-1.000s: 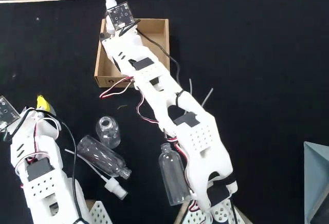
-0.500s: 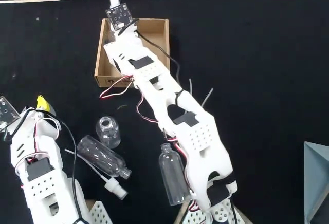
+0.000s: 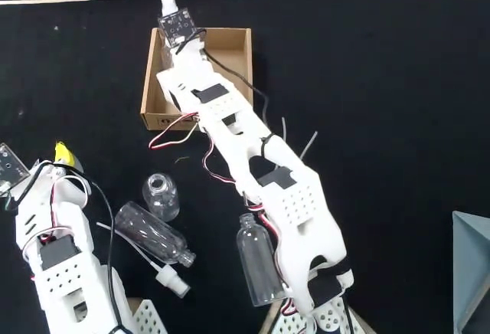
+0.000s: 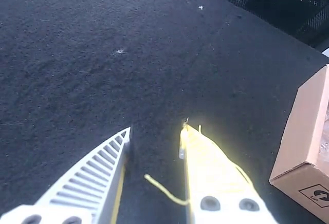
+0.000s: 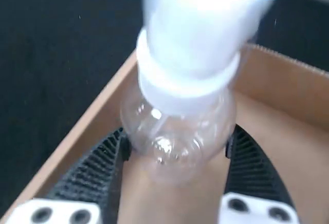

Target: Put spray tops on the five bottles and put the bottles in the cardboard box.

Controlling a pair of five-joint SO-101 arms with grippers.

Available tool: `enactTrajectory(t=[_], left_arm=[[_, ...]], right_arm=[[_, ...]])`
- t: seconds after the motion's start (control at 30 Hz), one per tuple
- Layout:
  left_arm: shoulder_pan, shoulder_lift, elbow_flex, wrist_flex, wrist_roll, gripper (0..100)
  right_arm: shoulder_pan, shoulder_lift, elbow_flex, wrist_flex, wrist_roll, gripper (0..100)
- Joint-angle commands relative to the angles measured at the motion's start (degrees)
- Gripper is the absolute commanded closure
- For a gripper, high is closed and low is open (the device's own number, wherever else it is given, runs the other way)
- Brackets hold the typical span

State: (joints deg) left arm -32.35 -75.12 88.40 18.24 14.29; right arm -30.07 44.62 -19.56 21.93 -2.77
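Bottle with spray top (image 5: 177,126) — being released by right jaws at the far left corner of the cardboard box (image 3: 243,50), white top poking beyond the box's rim.
Left jaws — released, holding nothing, over the black bench (image 4: 77,54) on the box's near left side.
Upright bottle (image 3: 161,194), lying bottle (image 3: 153,233), third bottle (image 3: 259,263), all uncapped, and loose spray top (image 3: 170,279): on bench, box's near side, apart from it.
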Motion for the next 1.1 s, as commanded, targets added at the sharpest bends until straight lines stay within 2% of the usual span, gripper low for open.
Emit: enactTrajectory(t=[0.0, 1.07], left_arm=[[-0.4, -0.9, -0.4, -1.2, 0.3, 85], [-0.4, -0.9, -0.4, -1.2, 0.3, 85]], right_arm=[[-1.1, -5.9, -4.7, 1.8, -0.6, 75.7], [-0.7, -18.4, -5.1, 27.0, -0.3, 75.7]])
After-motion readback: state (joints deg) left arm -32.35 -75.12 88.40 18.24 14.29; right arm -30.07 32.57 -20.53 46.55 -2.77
